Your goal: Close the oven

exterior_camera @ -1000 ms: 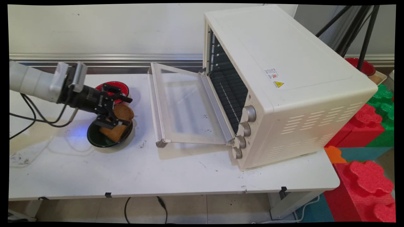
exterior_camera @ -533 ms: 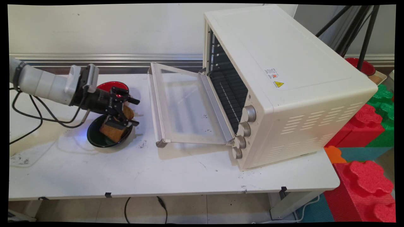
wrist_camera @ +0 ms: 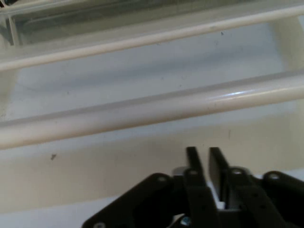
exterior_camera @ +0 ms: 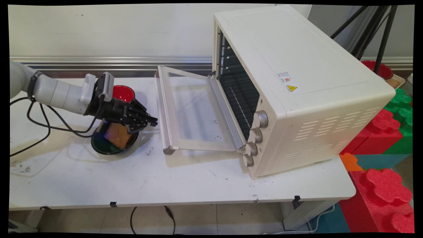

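The big cream-white toaster oven [exterior_camera: 297,82] stands on the white table [exterior_camera: 185,185], and everything else on the table sits to its left in the main view. Its four round silver knobs [exterior_camera: 254,138] run down the near corner of its front. Inside it a dark wire rack [exterior_camera: 238,96] shows through the open front.

The oven's glass door with a cream frame [exterior_camera: 191,110] hangs open and lies almost flat, reaching out to the left of the oven. A long cream handle bar [exterior_camera: 161,109] runs along the door's far-left edge. In the hand view this handle bar [wrist_camera: 142,111] crosses the whole picture, close in front of the fingers.

Left of the oven door, a dark green round bowl [exterior_camera: 114,143] sits on the table. A brown slice of toast [exterior_camera: 119,135] leans inside that bowl, partly hidden by the arm. Behind the green bowl, a small red bowl [exterior_camera: 123,93] sits nearer the wall.

The black two-finger gripper [exterior_camera: 152,123] hangs above the right side of the green bowl and points at the oven door's handle, just beside it. Its two fingers [wrist_camera: 192,161] stand almost together with only a thin gap, and they hold nothing. The toast is apart from them, down in the bowl.
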Tool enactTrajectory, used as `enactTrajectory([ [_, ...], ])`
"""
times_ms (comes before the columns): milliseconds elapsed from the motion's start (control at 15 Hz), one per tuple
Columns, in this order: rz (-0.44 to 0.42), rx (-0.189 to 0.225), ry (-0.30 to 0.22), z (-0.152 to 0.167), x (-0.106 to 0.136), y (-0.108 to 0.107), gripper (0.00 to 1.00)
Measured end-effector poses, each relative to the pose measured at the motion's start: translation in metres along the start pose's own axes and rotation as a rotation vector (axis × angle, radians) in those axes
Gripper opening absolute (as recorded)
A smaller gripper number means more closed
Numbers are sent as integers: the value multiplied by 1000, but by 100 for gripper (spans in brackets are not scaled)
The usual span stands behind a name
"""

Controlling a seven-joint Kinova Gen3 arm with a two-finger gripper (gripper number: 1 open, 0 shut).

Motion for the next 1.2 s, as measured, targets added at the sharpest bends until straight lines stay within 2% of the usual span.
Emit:
enactTrajectory([
  [533,-5,15,60,14,-2,2,0],
  [1000,-49,33,156,15,-3,0,0],
  [1200,-53,41,217,9,3,-3,0],
])
